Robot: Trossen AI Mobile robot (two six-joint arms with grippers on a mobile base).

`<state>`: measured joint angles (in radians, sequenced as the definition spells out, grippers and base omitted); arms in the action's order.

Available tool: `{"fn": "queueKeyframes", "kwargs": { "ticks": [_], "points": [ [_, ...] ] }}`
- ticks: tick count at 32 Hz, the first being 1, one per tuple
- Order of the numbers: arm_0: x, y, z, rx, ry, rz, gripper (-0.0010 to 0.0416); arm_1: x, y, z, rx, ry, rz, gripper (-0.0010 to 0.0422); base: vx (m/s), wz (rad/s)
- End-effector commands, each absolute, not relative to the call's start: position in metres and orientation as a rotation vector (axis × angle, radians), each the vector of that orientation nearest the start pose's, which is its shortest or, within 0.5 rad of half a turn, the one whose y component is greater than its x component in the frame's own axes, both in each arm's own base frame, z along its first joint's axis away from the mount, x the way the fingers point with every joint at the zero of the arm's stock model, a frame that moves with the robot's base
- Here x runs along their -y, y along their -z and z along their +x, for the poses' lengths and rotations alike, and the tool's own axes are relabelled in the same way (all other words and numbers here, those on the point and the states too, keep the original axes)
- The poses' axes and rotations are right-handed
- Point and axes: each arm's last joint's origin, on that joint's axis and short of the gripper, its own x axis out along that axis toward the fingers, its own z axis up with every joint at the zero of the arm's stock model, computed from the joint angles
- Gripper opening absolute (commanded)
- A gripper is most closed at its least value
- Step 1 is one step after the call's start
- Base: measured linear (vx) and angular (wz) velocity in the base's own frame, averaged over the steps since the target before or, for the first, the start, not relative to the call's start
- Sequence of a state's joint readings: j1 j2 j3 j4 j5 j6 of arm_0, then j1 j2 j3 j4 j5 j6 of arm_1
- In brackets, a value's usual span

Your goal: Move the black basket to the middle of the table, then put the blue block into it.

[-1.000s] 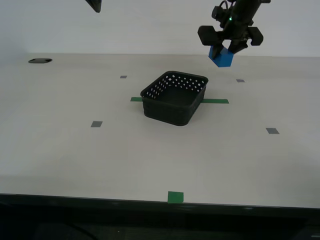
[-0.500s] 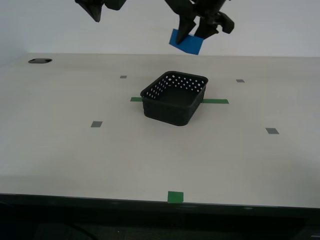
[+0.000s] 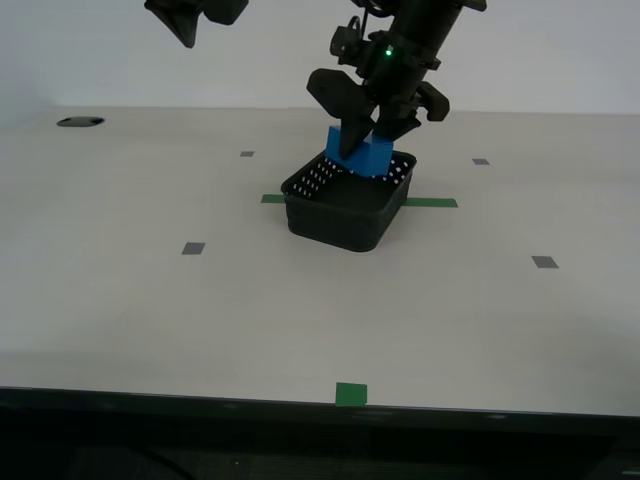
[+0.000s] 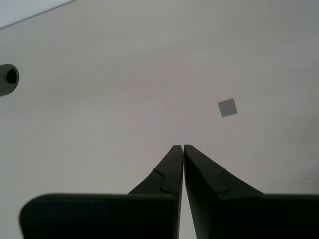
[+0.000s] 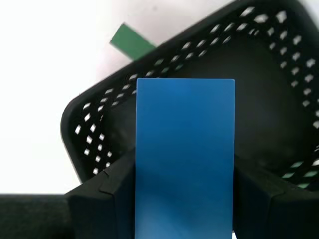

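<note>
The black basket (image 3: 347,206) stands mid-table on the green tape strip (image 3: 430,202). My first gripper (image 3: 366,138) is shut on the blue block (image 3: 360,156) and holds it just above the basket's far rim, its lower end dipping into the opening. In the first wrist view the blue block (image 5: 185,154) sits between the jaws of my first gripper (image 5: 185,174) with the basket (image 5: 259,99) below. My second gripper (image 4: 180,149) is shut and empty, high over bare table; it shows at the exterior view's upper left (image 3: 188,22).
The table (image 3: 150,300) carries small grey squares (image 3: 193,248) (image 3: 544,262) (image 4: 228,107), a green square mark (image 3: 350,394) at the near edge and a dark round hole (image 3: 80,122) at the far left of the exterior view.
My first gripper has carried the blue block from high on the exterior view's right, leftwards and down to the basket's opening. My second gripper has come further into the exterior view's upper left corner.
</note>
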<state>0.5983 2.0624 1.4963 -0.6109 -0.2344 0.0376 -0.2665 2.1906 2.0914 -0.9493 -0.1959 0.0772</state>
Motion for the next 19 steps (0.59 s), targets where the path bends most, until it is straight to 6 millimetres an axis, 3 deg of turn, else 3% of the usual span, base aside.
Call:
{"fn": "queueKeyframes", "kwargs": {
  "ticks": [1,3,4,11,14,19],
  "points": [
    [-0.245,-0.173,0.348,-1.155,-0.714,-0.21,0.0103,0.118,-0.27,0.456,-1.024,0.104,0.313,0.0,0.0,0.0],
    [-0.246,-0.177,0.35,-1.137,-0.7,-0.218,0.0128,0.118,-0.27,0.456,-1.024,0.103,0.313,0.0,0.0,0.0],
    [-0.247,-0.183,0.353,-1.113,-0.694,-0.219,0.0179,0.117,-0.27,0.456,-1.024,0.102,0.312,0.0,0.0,0.0],
    [-0.247,-0.181,0.354,-1.12,-0.689,-0.22,0.0357,0.116,-0.27,0.456,-1.024,0.1,0.311,0.0,0.0,0.0],
    [-0.247,-0.18,0.354,-1.127,-0.689,-0.224,0.0391,0.116,-0.27,0.456,-1.025,0.1,0.311,0.0,0.0,0.0],
    [-0.247,-0.18,0.354,-1.126,-0.691,-0.227,0.0393,0.116,-0.27,0.456,-1.026,0.1,0.312,0.0,0.0,0.0]
  ]
}}
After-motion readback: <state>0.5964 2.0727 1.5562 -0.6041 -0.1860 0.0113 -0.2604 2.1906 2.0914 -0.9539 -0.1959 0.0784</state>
